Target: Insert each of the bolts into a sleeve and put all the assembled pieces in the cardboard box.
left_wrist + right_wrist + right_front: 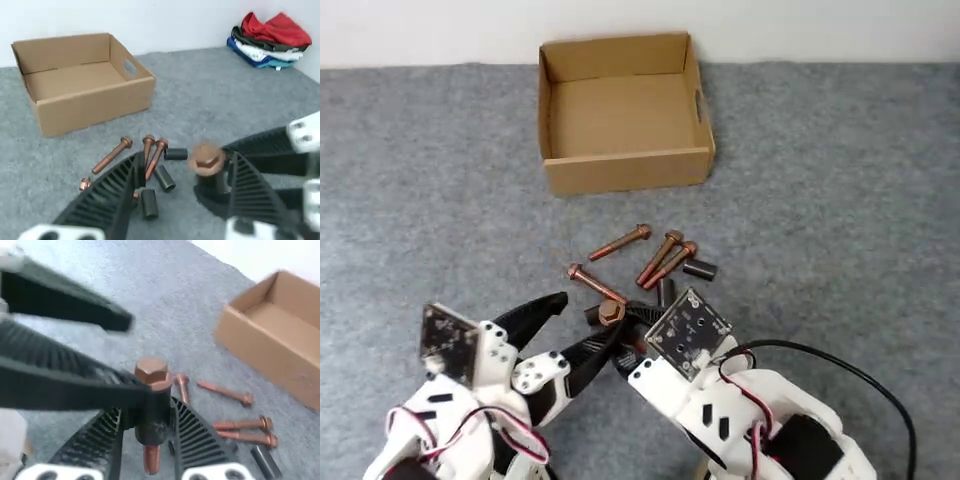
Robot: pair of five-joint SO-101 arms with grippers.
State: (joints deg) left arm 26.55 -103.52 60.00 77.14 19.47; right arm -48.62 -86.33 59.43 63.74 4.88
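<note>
R gripper (150, 410) clamped on sleeve (153, 424) w/ bolt (151, 373) thru it; L gripper (590, 318) spread open, just beside it.

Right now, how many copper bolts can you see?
5. Four lie on the carpet before the cardboard box: one bolt, a close pair, and one nearer the arms. The fifth stands in the sleeve in the right gripper. Others may hide under the arms.

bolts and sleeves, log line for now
right tool shut on sleeve with bolt through it | left tool open around bolt head | no pieces in cardboard box | four loose bolts, four loose sleeves
</note>
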